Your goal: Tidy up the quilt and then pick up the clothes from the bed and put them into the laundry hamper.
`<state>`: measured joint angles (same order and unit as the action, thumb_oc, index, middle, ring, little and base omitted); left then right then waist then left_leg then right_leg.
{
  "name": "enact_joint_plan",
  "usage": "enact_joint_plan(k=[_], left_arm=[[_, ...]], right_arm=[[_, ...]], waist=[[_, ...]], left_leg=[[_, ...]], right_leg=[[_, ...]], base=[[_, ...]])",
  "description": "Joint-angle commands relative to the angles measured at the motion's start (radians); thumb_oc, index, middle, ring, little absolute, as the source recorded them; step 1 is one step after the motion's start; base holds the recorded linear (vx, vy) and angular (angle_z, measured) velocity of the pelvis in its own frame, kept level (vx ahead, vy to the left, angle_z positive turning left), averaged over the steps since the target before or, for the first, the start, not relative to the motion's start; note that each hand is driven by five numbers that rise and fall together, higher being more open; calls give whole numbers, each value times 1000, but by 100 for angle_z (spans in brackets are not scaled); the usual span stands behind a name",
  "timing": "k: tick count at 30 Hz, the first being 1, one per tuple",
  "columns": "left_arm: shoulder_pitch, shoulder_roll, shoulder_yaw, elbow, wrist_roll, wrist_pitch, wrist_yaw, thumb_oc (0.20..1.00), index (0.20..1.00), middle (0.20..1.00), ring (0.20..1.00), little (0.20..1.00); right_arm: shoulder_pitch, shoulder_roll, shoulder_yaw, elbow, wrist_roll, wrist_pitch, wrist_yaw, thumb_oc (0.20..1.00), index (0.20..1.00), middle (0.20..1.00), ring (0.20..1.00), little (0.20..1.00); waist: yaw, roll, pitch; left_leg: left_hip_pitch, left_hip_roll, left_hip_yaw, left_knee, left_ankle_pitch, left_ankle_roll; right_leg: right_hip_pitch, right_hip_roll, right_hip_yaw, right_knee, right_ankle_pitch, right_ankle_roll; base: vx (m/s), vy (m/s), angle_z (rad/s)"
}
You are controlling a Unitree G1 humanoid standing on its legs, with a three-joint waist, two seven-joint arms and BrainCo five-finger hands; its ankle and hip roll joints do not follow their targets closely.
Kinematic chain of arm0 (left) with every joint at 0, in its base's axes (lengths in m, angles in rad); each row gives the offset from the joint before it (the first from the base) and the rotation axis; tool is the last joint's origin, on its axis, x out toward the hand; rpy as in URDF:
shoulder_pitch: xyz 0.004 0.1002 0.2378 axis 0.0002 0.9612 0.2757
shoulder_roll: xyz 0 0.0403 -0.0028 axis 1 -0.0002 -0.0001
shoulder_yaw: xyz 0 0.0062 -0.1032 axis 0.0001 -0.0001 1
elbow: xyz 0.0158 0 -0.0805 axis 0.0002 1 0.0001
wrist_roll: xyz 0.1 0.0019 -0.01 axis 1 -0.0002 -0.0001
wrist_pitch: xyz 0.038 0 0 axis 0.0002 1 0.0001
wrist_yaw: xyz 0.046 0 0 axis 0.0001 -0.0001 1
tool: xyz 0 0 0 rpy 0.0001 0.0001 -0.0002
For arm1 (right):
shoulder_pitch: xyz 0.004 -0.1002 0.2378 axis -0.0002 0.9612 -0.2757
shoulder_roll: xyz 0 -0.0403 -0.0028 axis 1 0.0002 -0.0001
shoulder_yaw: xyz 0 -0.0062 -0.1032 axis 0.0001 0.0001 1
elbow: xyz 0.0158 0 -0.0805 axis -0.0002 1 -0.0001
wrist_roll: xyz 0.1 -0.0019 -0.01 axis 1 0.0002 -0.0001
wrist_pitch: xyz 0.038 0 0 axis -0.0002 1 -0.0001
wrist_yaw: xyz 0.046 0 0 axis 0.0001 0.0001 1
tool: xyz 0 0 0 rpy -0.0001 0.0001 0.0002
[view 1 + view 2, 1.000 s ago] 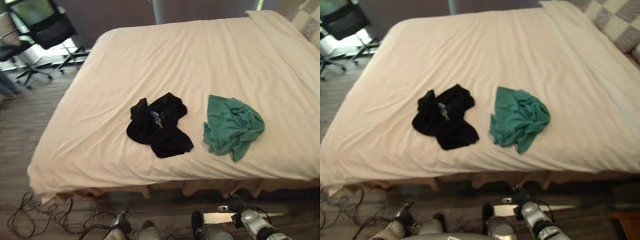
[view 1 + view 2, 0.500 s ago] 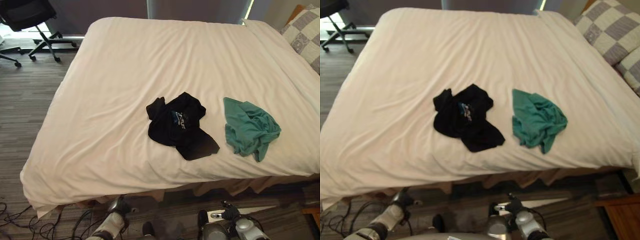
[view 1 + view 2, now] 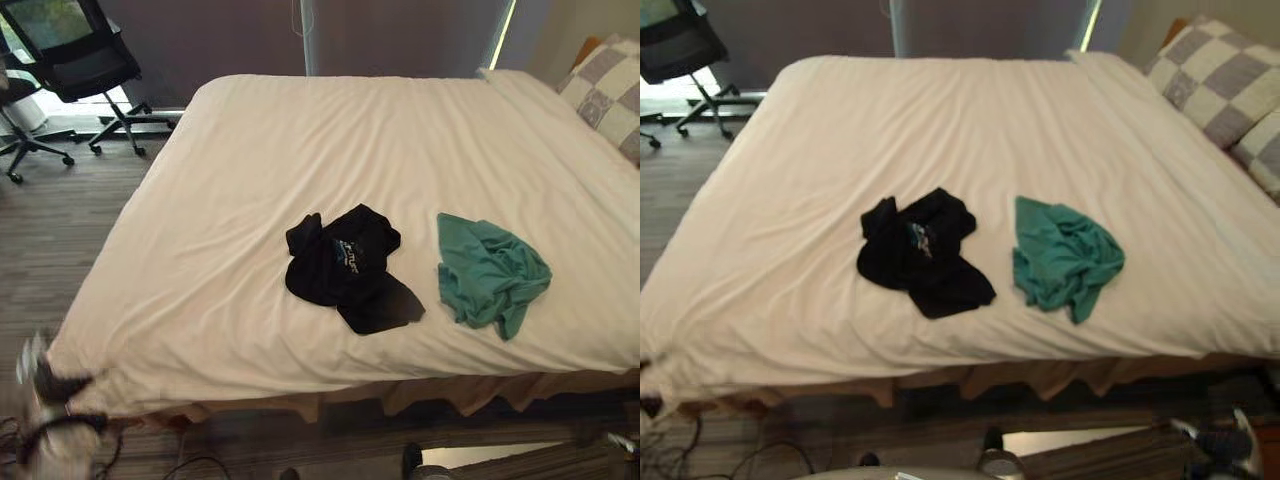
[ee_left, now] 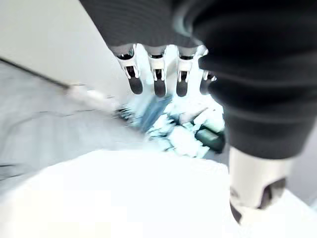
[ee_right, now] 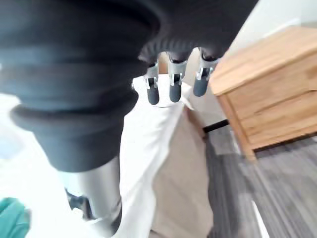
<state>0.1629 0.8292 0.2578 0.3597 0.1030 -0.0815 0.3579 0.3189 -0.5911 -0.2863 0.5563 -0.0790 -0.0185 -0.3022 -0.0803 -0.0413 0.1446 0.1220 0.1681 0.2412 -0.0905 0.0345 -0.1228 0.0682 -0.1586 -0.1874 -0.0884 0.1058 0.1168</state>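
The quilt (image 3: pixel 300 160) is matt cream cloth, smooth with soft creases. The black garment (image 3: pixel 345 265) and green garment (image 3: pixel 490 275) are matt, crumpled cloth. The checked pillow (image 3: pixel 1215 85) looks like woven fabric. The floor (image 3: pixel 60 220) is matt grey wood-grain plank. The cabinet (image 5: pixel 267 99) is pale smooth wood.

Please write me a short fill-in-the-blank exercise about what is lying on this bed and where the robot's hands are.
1. The crumpled black garment lies on the robot's ____ side of the crumpled teal-green garment.
2. Both garments rest on the smooth cream ____, which covers the bed.
3. The checked grey-and-white pillow sits at the bed's far ____ corner.
4. The left hand and the right hand each hold ____, fingers straight.

Missing words: left; quilt; right; nothing
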Motion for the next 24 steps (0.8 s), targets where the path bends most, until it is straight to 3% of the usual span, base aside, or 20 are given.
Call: enact_joint_plan(k=[1,4,7,13,21,22,24], left_arm=[[-141,30,-26,4,109,-94,33,1000,1000,1000,1000,1000],[-238,30,-125,-50,130,-102,5,1000,1000,1000,1000,1000],[-376,-10,-287,-32,141,-91,-33,1000,1000,1000,1000,1000],[-774,-101,-631,240,242,-2,-50,1000,1000,1000,1000,1000],[-1059,-174,-789,515,307,55,-38,1000,1000,1000,1000,1000],[-1100,-215,-825,649,363,101,-70,1000,1000,1000,1000,1000],[-1109,-237,-859,737,439,124,-117,1000,1000,1000,1000,1000]], right_arm=[[-117,-89,7,-31,-144,-41,-51,1000,1000,1000,1000,1000],[-174,-156,52,-105,-237,-33,-52,1000,1000,1000,1000,1000],[-271,-223,136,-182,-322,-19,-37,1000,1000,1000,1000,1000],[-660,-267,417,-233,-351,0,-34,1000,1000,1000,1000,1000],[-813,-287,511,-323,-306,-34,-56,1000,1000,1000,1000,1000],[-822,-301,520,-338,-301,-39,-53,1000,1000,1000,1000,1000],[-834,-318,526,-337,-305,-38,-45,1000,1000,1000,1000,1000]], waist=[[-25,16,18],[-36,23,24],[-57,29,46],[-99,46,134],[-133,36,216],[-139,33,232],[-142,32,239]], left_leg=[[-3,2,-2,14,-52,-12],[0,2,8,12,-50,-11],[5,3,25,16,-56,-10],[-56,8,85,53,-45,-6],[-172,21,110,106,-31,-13],[-188,27,114,110,-26,-15],[-194,28,117,110,-26,-16]], right_leg=[[-30,-78,10,92,-116,96],[-39,-80,19,96,-114,93],[-59,-81,40,110,-117,93],[-197,-67,123,149,-90,93],[-330,-64,158,183,-71,103],[-344,-67,151,182,-67,106],[-351,-69,151,181,-64,110]], base=[[-2,-10,-4],[-4,-20,-4],[-32,0,-11],[-141,17,-42],[-100,-17,-22],[-34,-35,-7],[-15,-11,1]])
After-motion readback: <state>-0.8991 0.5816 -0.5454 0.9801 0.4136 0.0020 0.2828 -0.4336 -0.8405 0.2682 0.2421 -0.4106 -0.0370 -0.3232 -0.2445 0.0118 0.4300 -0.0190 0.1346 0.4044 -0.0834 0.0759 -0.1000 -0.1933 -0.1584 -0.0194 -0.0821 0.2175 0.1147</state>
